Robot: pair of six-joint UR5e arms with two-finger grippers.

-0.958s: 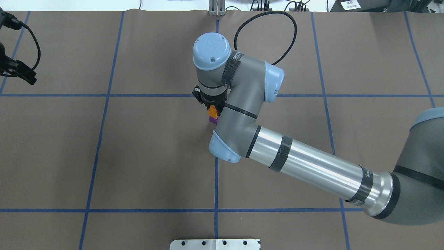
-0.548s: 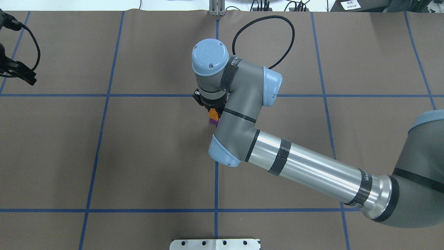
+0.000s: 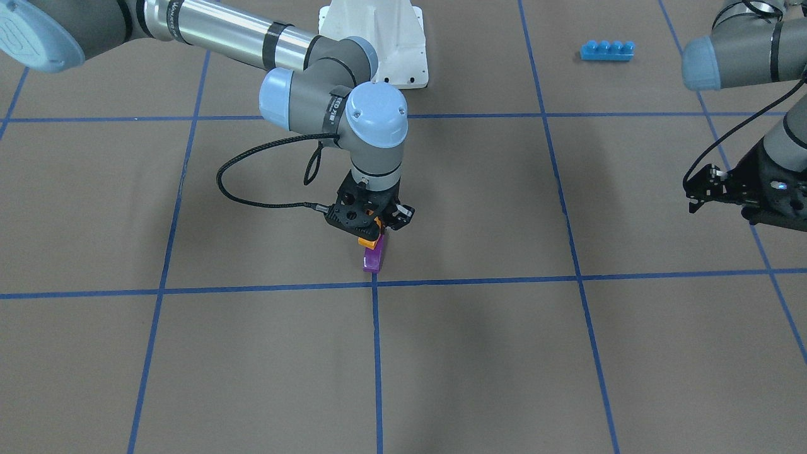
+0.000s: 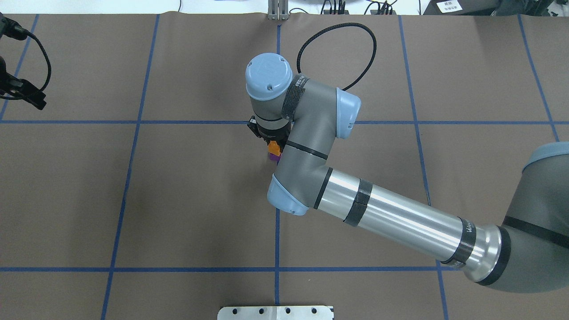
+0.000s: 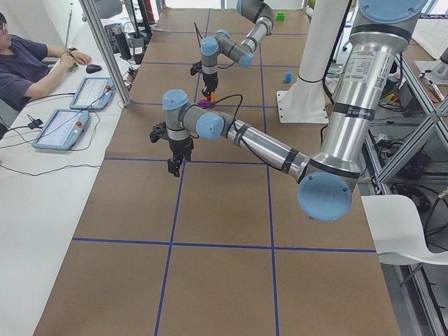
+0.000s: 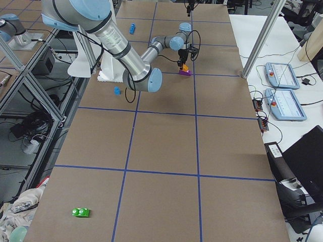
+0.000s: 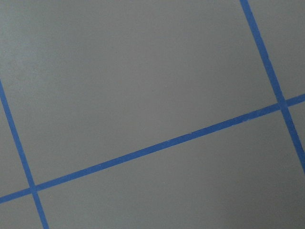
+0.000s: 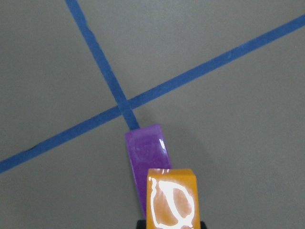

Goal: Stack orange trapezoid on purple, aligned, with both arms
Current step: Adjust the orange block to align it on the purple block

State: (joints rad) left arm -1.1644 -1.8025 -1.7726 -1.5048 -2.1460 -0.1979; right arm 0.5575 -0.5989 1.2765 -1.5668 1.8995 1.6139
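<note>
Orange trapezoid [image 4: 274, 146] was mid-table, pinched between the fingers of the right gripper [image 3: 371, 231], directly over the purple [image 4: 274, 155].

Left to right in the overhead view:

- **Left:** The left gripper [image 4: 26, 92] hung at the far left edge over the brown mat [image 4: 178, 200], well apart from both blocks. Spread or pressed together, couldn't tell. Its wrist camera showed only mat and blue tape lines [image 7: 157, 145].
- **Centre:** The right wrist pointed straight down and hid most of its gripper. The orange block poked out beneath it, with the purple just below, beside a tape crossing [image 3: 375, 282].
  - Right wrist view had the orange overlapping the near end of the purple, and the purple's far end stuck out past it toward the crossing.
  - Front view showed the orange right on top of the purple or barely above it; whether they touched, couldn't tell. The purple rested on the mat.
- **Right:** The right arm [image 4: 400, 218] came in from the lower right corner, silver forearm slanting up to the centre.

Front view also had a blue four-stud brick [image 3: 606, 50] far off, near the robot's base on the left arm's side.
</note>
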